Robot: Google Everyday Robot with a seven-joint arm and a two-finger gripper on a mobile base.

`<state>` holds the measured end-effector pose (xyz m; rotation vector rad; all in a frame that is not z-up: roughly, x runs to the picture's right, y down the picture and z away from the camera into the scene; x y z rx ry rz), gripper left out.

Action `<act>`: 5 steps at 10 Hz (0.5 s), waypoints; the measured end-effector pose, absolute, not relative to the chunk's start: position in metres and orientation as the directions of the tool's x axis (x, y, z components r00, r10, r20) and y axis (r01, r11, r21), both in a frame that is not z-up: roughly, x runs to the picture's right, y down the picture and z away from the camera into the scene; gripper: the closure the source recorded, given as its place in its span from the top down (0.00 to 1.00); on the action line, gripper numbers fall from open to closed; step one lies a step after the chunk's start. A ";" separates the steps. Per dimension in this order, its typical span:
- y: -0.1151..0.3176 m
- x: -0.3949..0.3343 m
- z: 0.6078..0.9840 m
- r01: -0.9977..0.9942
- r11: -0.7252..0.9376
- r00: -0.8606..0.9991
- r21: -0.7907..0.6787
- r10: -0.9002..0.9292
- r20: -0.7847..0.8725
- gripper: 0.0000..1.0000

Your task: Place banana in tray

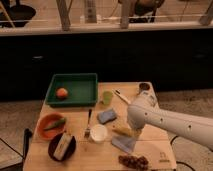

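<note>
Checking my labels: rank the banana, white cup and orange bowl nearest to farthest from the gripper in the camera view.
The gripper hangs low over the table, right of centre.
1. banana, right beside it.
2. white cup, further left.
3. orange bowl, near the left edge.

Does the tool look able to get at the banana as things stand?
Probably yes: the tool hangs right beside the banana on the table, with nothing visible between them.
</note>
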<state>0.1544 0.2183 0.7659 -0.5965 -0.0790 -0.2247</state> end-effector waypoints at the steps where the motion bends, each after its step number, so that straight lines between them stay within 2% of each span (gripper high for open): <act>1: 0.219 0.156 0.767 0.230 0.802 0.973 -0.551 -0.184 0.138 0.80; 5: 0.212 0.153 0.770 0.226 0.805 0.974 -0.548 -0.182 0.135 0.80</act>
